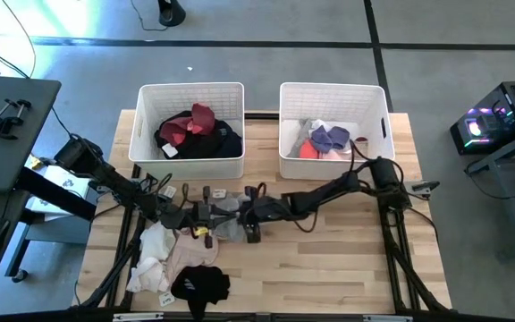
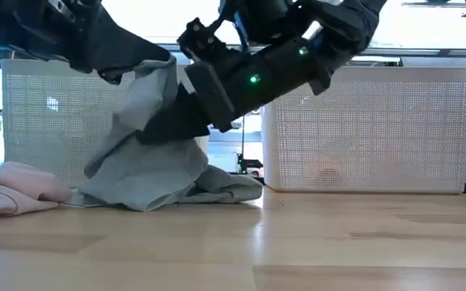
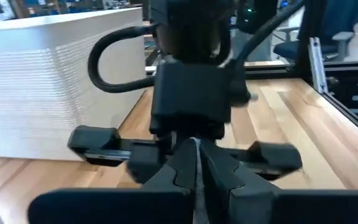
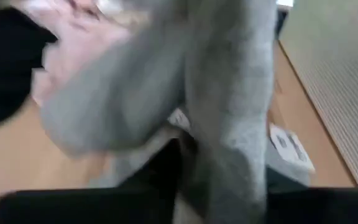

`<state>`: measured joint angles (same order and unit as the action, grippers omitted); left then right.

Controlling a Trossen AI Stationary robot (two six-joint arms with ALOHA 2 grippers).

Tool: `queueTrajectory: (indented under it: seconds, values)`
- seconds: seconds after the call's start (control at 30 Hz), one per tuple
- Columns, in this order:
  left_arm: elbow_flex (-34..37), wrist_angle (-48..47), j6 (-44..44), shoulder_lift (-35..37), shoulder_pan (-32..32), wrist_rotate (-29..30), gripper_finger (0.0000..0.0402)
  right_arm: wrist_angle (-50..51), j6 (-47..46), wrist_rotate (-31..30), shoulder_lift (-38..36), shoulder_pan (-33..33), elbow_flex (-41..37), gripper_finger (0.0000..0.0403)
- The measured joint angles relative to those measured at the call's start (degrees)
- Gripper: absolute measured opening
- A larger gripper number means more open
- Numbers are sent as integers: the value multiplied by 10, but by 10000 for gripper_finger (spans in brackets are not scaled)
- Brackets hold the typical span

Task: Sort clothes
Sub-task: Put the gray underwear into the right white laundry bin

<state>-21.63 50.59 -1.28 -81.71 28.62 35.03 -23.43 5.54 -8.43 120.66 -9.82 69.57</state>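
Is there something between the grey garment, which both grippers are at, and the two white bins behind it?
Nothing visible stands in the way. The grey garment hangs partly lifted at the table's middle, with the left gripper and right gripper at it. Only bare table lies between it and the left bin and right bin.

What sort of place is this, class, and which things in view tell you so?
Probably a robotics lab or workshop: a wooden table with two white bins, a lit computer case beside it, and a bare grey floor.

two bins (image 1: 191, 150) side by side behind, garments (image 1: 173, 264) in front-left
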Motion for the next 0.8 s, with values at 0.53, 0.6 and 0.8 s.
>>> queueTrajectory:
  seconds: [0.53, 0.6, 0.8]
  values:
    - [0, -74, -6, 2, 43, 130, 119, 383, -78, -220, -168, -85, 0, 4]
    - [0, -73, -8, 2, 36, 137, 119, 413, -96, -275, -213, -111, -1, 4]
    - [0, -79, -43, 2, 15, 138, 120, 394, -15, -479, -352, -196, -1, 3]
